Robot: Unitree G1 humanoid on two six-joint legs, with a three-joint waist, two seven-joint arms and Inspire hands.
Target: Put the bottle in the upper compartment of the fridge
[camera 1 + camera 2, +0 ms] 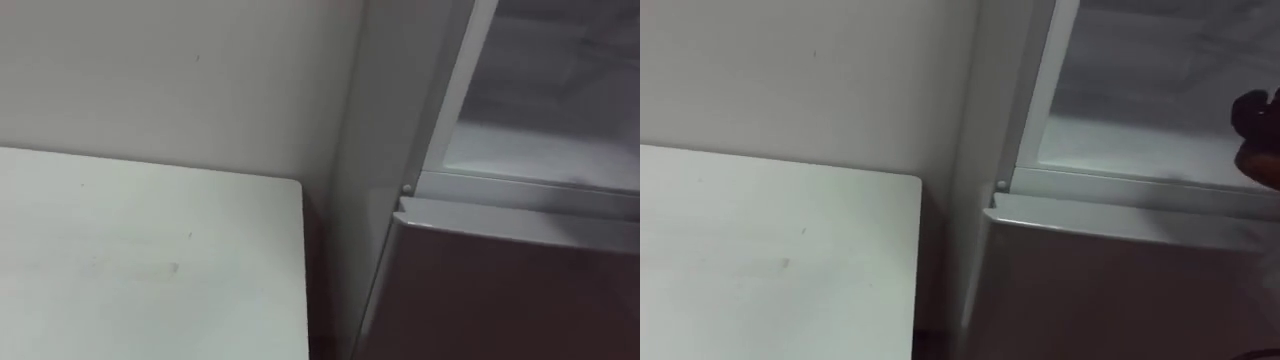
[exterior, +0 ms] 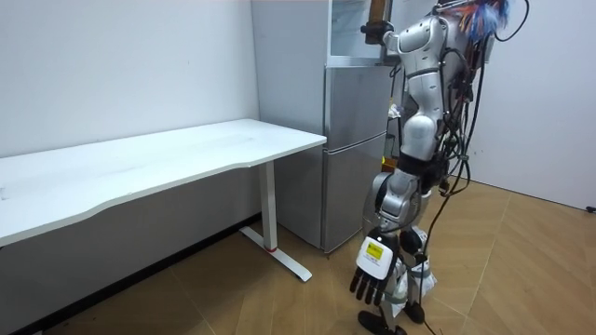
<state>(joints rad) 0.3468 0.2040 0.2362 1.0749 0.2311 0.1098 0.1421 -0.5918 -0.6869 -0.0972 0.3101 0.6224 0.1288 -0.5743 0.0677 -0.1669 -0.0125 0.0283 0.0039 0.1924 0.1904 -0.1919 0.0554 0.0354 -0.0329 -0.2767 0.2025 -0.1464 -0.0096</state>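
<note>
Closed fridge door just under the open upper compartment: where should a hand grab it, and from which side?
Probably the top edge of the closed door: it juts out as a lip under the upper compartment's sill, and no handle shows on its flat face. Hook fingers over it from above and in front. Hinge side cannot be told.

White table [image 1: 150,250], grey fridge [image 1: 500,290]

Legible text: none in any view.
Tag [image 2: 373,252]: sits on the back of the left hand [image 2: 369,279], white with a yellow patch; its print is too small to read.
Fridge [image 2: 352,149]: grey door faces, any marking too faint to tell.
</note>
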